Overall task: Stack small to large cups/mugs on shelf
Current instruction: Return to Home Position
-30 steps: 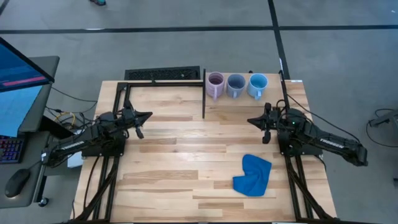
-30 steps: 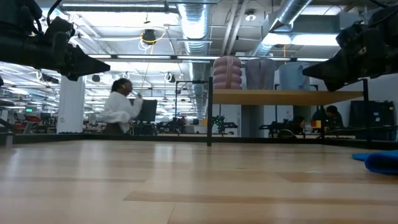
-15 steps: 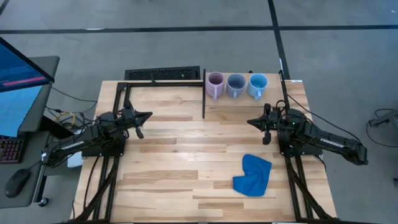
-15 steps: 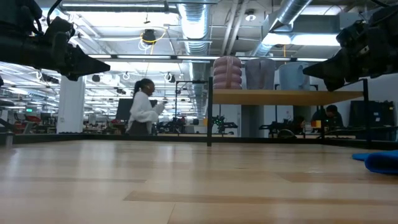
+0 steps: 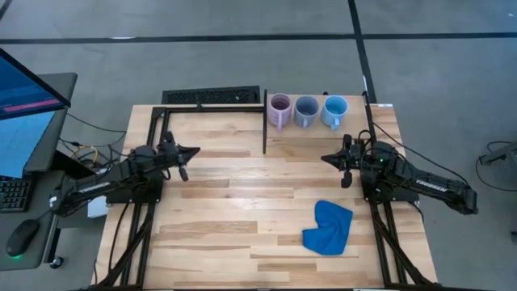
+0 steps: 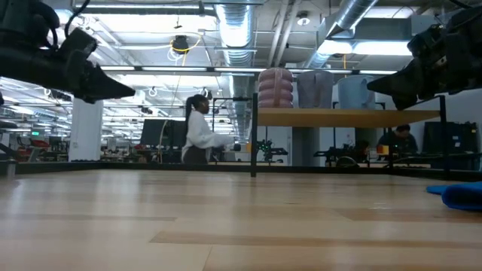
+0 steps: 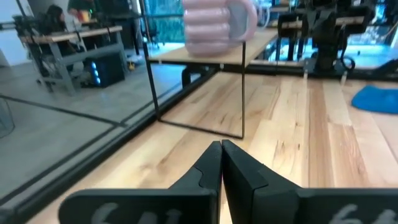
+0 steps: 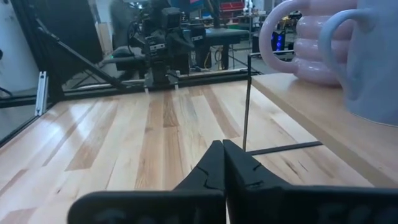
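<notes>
Near right pincer, three shelved mugs

Bright even overhead light, faint shadows, sheen on tabletop

You're in a big open robotics lab, looks like: exposed ducts overhead, concrete floor, workbenches behind your table, a person back there, monitor beside the rig.

purple mug, grey-blue mug and light blue mug, all 3 side by side on the shelf, blue cloth out on the tabletop
</notes>
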`<state>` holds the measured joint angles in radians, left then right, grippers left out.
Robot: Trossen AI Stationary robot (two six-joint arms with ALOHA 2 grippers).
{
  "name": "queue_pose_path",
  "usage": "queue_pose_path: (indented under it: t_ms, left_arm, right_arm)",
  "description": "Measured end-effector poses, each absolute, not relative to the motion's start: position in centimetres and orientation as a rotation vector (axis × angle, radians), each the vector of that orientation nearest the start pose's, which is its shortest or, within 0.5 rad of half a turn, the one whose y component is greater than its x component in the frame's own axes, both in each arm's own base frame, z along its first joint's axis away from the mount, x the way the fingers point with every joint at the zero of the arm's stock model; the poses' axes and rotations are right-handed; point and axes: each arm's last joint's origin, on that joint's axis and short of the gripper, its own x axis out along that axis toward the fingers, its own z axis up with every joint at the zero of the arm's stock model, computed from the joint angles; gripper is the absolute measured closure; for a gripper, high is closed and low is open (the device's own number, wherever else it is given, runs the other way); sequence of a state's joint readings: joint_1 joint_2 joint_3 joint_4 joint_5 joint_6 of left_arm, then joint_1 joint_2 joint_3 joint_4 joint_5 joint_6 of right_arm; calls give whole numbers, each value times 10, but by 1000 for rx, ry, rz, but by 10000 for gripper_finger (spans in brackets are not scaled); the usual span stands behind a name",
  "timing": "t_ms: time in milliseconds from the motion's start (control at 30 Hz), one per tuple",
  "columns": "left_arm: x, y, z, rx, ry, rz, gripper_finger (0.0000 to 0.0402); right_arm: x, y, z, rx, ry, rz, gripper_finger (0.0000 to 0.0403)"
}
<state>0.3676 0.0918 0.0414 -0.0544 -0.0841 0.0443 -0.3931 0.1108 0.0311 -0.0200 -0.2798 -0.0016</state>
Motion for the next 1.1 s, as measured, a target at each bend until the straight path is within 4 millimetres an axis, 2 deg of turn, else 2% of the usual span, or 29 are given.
queue_pose_path:
  t_ms: [433, 1100]
  left_arm:
    - [99, 41, 156, -25, 210, 453, 400]
    - [95, 40, 166, 45, 100, 474, 400]
  right_arm:
    - [97, -32, 164, 25, 94, -113, 368]
    - [97, -32, 164, 25, 94, -113, 374]
